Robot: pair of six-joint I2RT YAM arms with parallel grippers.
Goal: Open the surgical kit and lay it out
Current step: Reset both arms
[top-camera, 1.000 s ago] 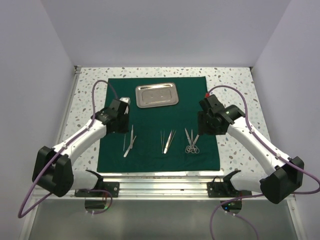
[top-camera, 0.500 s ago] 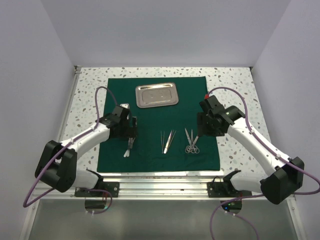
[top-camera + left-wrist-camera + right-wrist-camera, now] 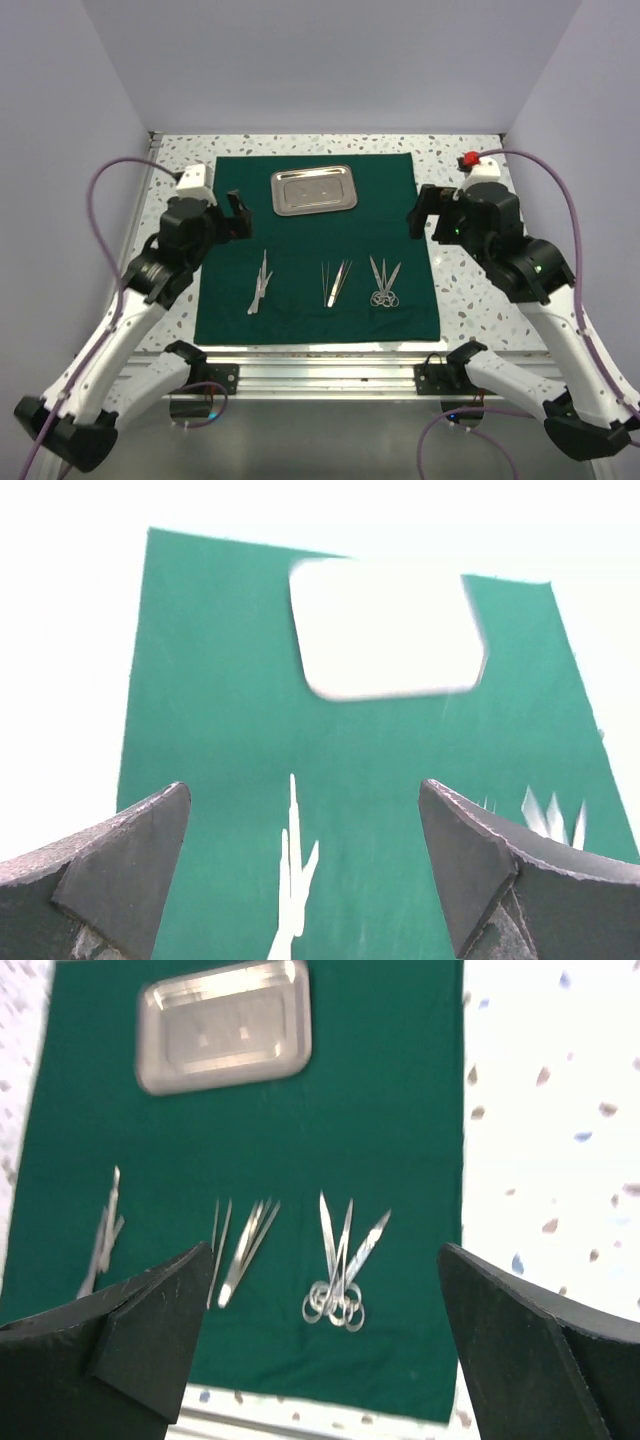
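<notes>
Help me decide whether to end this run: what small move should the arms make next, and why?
Probably just withdraw the left gripper and right gripper toward the near edge. Both hang open, holding nothing; the green cloth lies flat, the steel tray sits at its far middle, and three instrument groups lie in a row.

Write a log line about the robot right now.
left gripper: open, empty | right gripper: open, empty | cloth: spread flat | tray: empty | instruments: three groups

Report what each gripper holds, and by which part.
Nothing. The left gripper and right gripper are both open and empty; the instruments lie free on the cloth.
</notes>
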